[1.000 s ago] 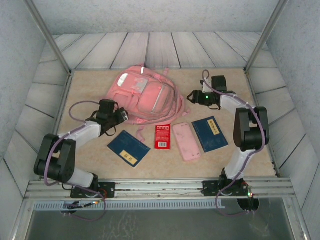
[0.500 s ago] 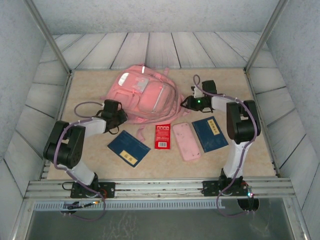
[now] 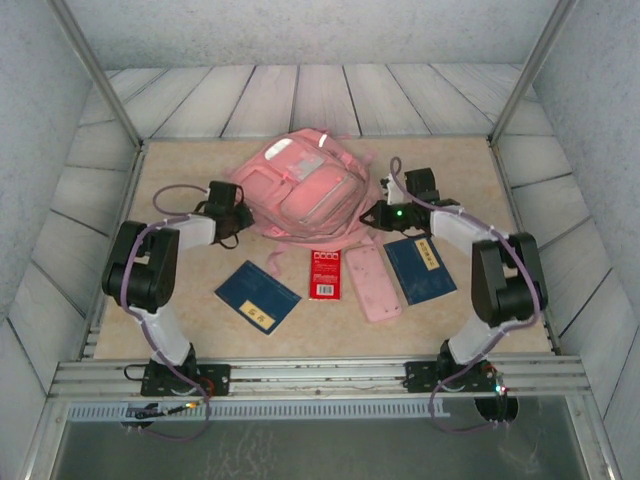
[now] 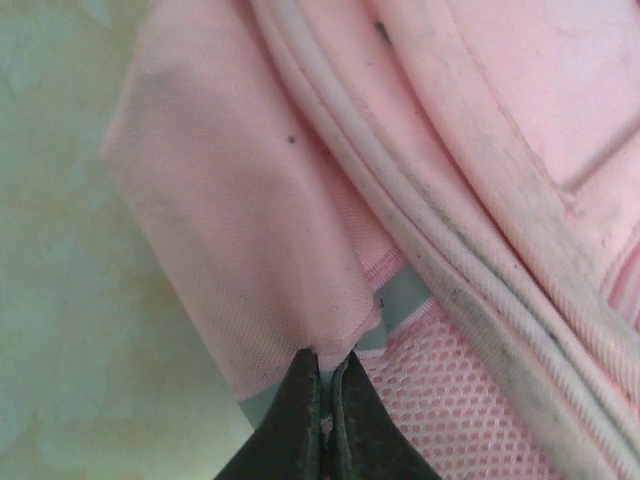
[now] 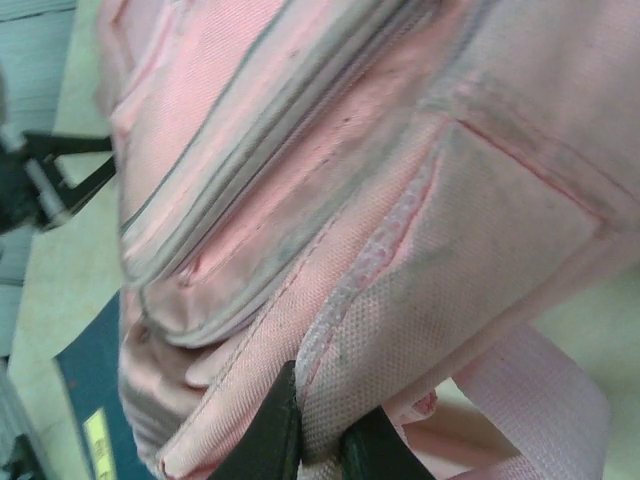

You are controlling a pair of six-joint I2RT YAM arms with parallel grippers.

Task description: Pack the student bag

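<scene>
Beige tabletop (image 3: 545, 345) sits inside a booth walled with grey planks. Nearest the camera, both arm bases are bolted to a metal rail (image 3: 320, 377) along the table's near edge.

Just beyond the rail, four flat things lie in a loose row. At the left is a dark blue book (image 3: 258, 297) with a yellow label, turned at an angle. Next come a red booklet (image 3: 324, 273) and a pink pencil case (image 3: 372, 283) just beside it. A second blue book (image 3: 420, 268) lies at the right, close against the case.

Farther back, the student bag (image 3: 300, 185) sits at the middle of the table, bulging, with its zip pockets and white strips facing up. Its straps trail toward the red booklet.

The two arms reach in from either side of the bag. The left gripper (image 4: 322, 375) is at the bag's left side. Its jaws are pinched together on an edge of pink fabric, next to a patch of mesh. The right gripper (image 5: 320, 425) is at the bag's right side. Its jaws are clamped on a fold of the bag's cloth, close to a strap (image 5: 540, 400).

Right behind the bag, the table ends at the plank back wall.
</scene>
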